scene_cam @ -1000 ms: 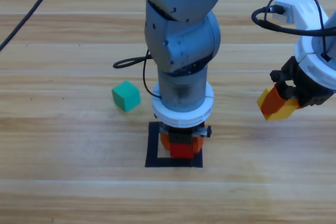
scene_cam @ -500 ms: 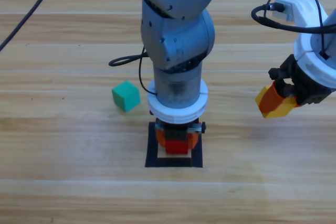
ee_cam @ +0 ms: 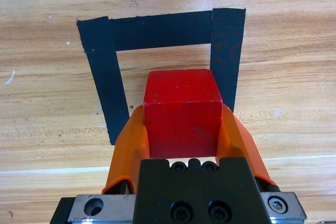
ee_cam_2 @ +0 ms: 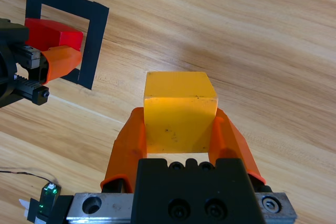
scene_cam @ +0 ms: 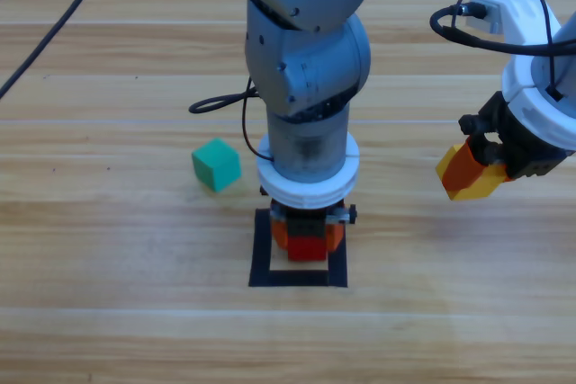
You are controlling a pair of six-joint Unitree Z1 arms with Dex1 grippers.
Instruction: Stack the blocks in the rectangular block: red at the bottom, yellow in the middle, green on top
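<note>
My left gripper (scene_cam: 307,242) is shut on the red cube (ee_cam: 181,113) and holds it over the black tape square (scene_cam: 262,249). In the left wrist view the tape square (ee_cam: 163,30) lies just ahead of the cube; whether the cube touches the table I cannot tell. To the right of the square, above the table, my right gripper (scene_cam: 470,174) is shut on the yellow cube (ee_cam_2: 178,110). The green cube (scene_cam: 216,165) sits loose on the table, up and left of the square.
The left arm's thick grey body (scene_cam: 306,51) stands over the middle of the table and hides what is behind the square. A black cable (scene_cam: 220,105) loops on the wood beside it. The wooden table stretches out on all sides.
The left gripper with the red cube has shifted slightly back, so the cube sits more centrally in the square. The right gripper has hardly moved. The green cube has stayed put.
</note>
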